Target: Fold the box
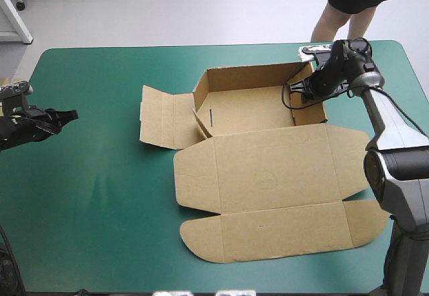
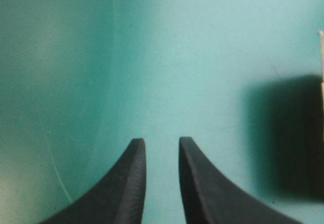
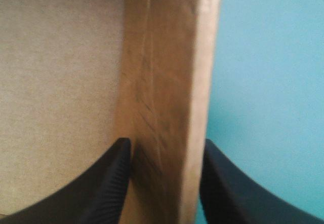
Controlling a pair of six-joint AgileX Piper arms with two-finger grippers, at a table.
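Black fin-shaped fingers of your right gripper (image 3: 164, 150) straddle the raised right wall (image 3: 162, 72) of the brown cut-board box (image 1: 268, 169), one inside the tray, one outside, probably to press that fold firm. The tray stands at the far middle of the teal-green counter (image 1: 94, 209), lid flat toward the near edge; your left gripper (image 1: 67, 115), fingers slightly parted and empty, is parked near the left edge, clear of the work.
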